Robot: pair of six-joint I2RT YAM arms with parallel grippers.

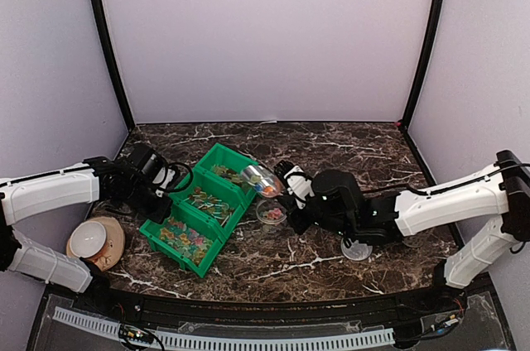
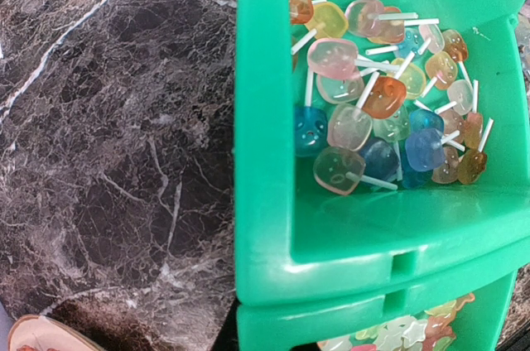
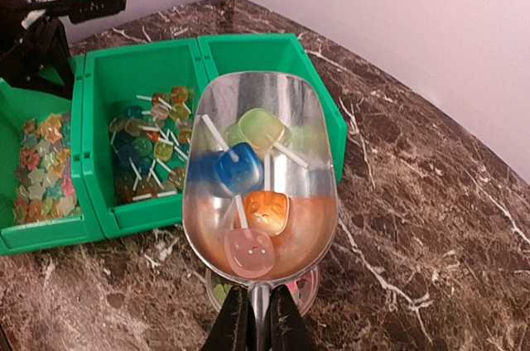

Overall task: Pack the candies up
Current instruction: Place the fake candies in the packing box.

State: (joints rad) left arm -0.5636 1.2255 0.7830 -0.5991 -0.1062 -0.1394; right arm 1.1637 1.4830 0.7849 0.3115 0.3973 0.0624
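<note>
Pressed together on the thin handle of a metal scoop (image 3: 261, 161), the right tool (image 3: 258, 322) pinches it from both sides, the scoop's mouth pointing toward the green bin (image 3: 91, 202). Four candies (image 3: 240, 169) on white sticks lie in the scoop: a yellow-green one, a blue one, an orange one and a pink one nearest the handle. Directly under the handle end, a small clear round tub (image 3: 217, 289) stands on the dark marble counter (image 3: 431, 227), just beside the bin's right wall, with a few coloured sweets showing inside it. The bin has three compartments in a row; the middle one holds a heap of mixed stick candies, and the near one holds smaller flat sweets. At the bin's left side sits the left tool (image 1: 157, 189), closed; its fingertips just show in its own camera's view, on both sides of the bin's wall, so it seems to grip the rim. A clear round lid (image 1: 356, 249) lies under the right arm, and a tan and white dish (image 1: 95, 239) rests at the counter's left edge.
</note>
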